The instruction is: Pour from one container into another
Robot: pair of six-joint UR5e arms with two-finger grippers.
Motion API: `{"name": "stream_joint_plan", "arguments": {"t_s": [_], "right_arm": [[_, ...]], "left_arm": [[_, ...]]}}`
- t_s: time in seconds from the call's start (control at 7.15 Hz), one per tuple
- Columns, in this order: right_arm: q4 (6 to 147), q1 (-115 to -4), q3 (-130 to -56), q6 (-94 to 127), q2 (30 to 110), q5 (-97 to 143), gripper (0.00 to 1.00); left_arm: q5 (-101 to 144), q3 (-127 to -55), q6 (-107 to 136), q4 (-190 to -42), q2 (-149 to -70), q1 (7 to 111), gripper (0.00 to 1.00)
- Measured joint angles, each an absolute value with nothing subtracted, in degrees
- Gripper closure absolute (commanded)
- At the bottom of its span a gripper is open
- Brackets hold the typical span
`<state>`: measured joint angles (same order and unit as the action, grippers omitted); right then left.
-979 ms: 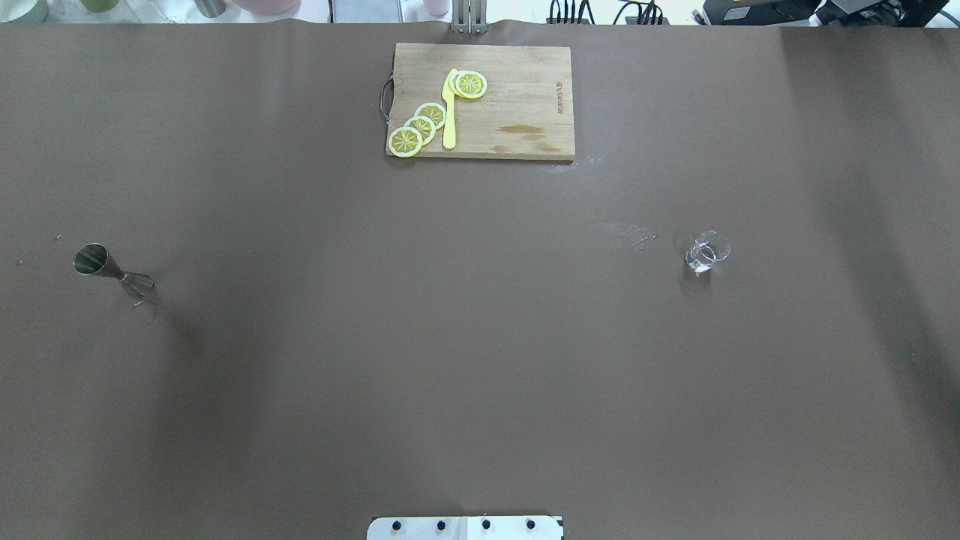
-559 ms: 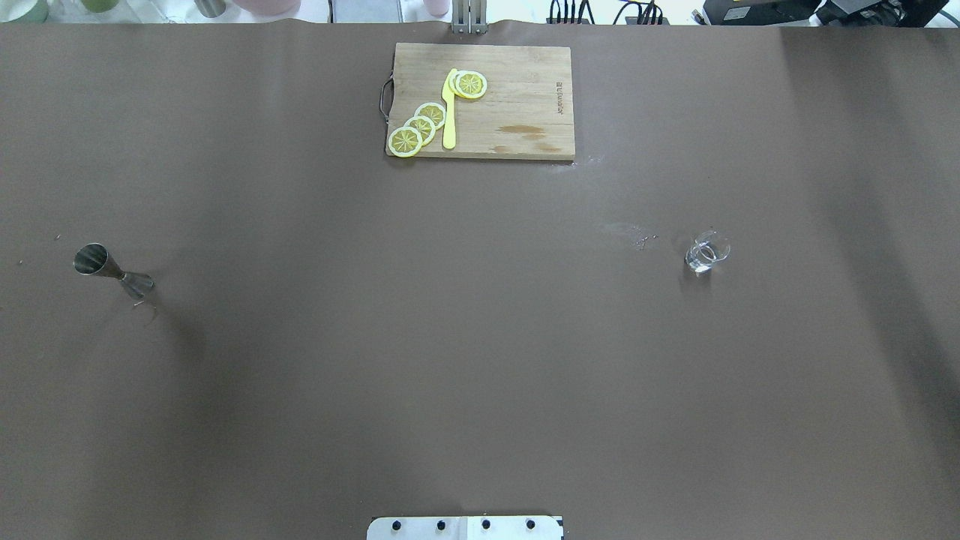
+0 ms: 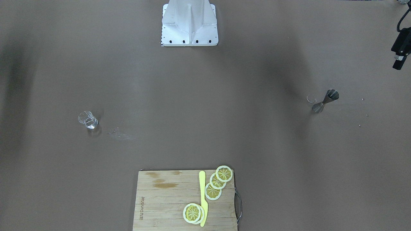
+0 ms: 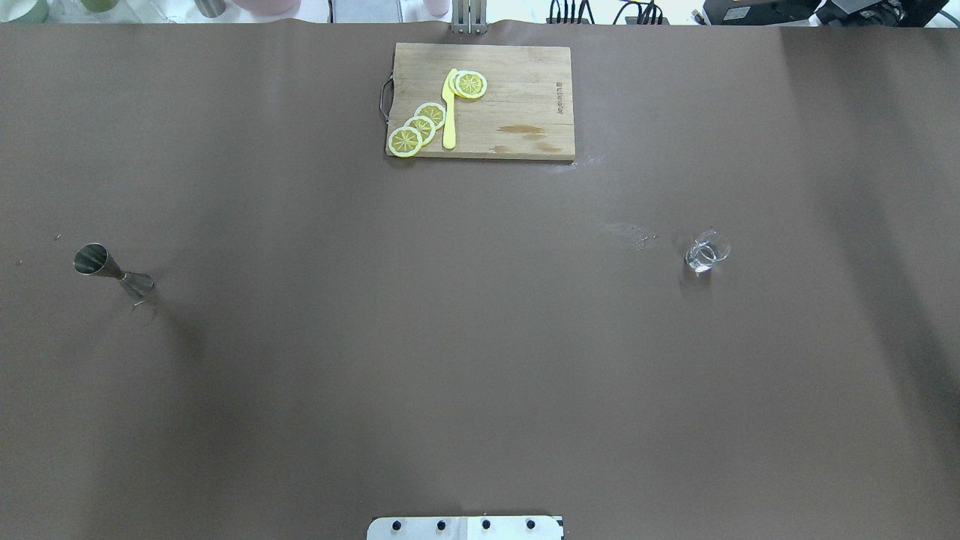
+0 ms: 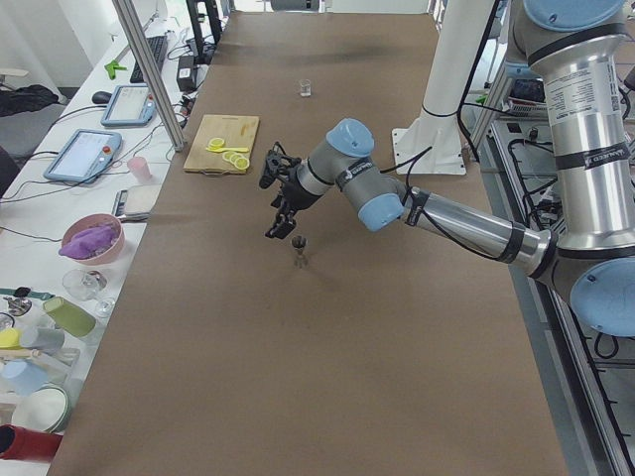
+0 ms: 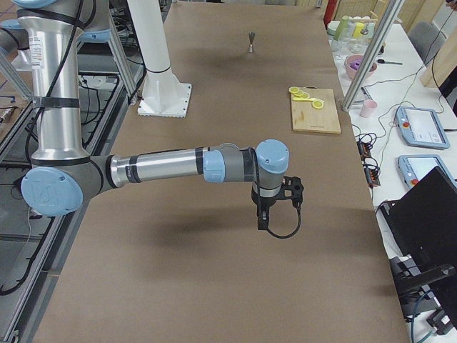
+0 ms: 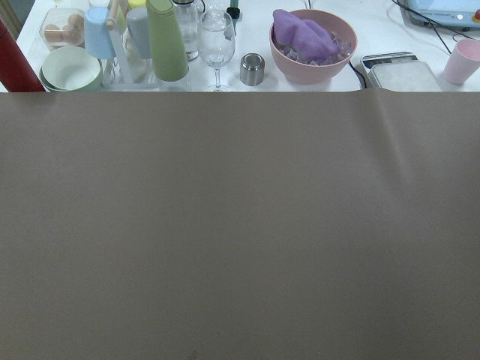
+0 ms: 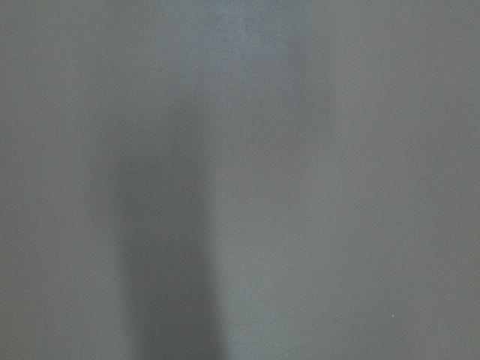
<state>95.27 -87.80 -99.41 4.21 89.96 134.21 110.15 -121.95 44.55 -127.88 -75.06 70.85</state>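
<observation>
The metal jigger (image 4: 112, 271) stands upright on the brown table at the left; it also shows in the front-facing view (image 3: 325, 101) and in the exterior left view (image 5: 299, 250). The clear glass (image 4: 706, 252) stands far to the right, alone (image 3: 87, 120). My left gripper (image 5: 281, 216) hangs above the table close to the jigger, apart from it; only a black piece of it (image 3: 400, 48) shows at the front-facing view's edge. My right gripper (image 6: 263, 220) points down over bare table. Both grippers are open. The right wrist view shows only table.
A wooden cutting board (image 4: 517, 90) with lemon slices (image 4: 420, 127) and a yellow knife (image 4: 448, 112) lies at the table's far middle. The white robot base (image 3: 189, 24) is at the near edge. Bowls, cups and bottles (image 7: 180, 37) crowd a side table beyond the far edge.
</observation>
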Motion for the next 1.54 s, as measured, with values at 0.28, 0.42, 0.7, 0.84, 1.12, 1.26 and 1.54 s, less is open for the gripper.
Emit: {"name": "stream_joint_plan", "arguments": {"t_s": [0.28, 0.42, 0.7, 0.84, 1.12, 1.26, 1.54], "right_arm": [[95.27, -87.80, -99.45, 4.20, 90.03, 134.25, 0.00], [95.26, -87.80, -99.46, 4.17, 90.06, 134.23, 0.00], [95.23, -87.75, -99.43, 4.19, 90.04, 134.27, 0.00], [95.21, -87.73, -99.48, 4.21, 89.95, 134.29, 0.00], [95.19, -87.72, -99.59, 4.20, 89.79, 134.32, 0.00], [95.19, -87.71, -99.63, 4.14, 89.78, 134.35, 0.00], [95.19, -87.68, -99.72, 4.17, 89.51, 134.38, 0.00]], "left_arm": [[103.31, -121.66, 48.02, -135.77, -71.62, 65.67, 0.06], [101.12, -121.48, 49.23, -138.55, -70.41, 63.93, 0.06], [95.79, -121.31, 52.54, -142.64, -69.01, 59.67, 0.06], [92.41, -121.29, 54.24, -143.70, -68.49, 57.33, 0.06], [83.69, -121.20, 56.87, -145.15, -67.38, 51.80, 0.06], [78.23, -120.54, 57.95, -146.85, -66.74, 48.32, 0.06], [69.47, -116.85, 59.55, -152.06, -66.18, 42.57, 0.06]]}}
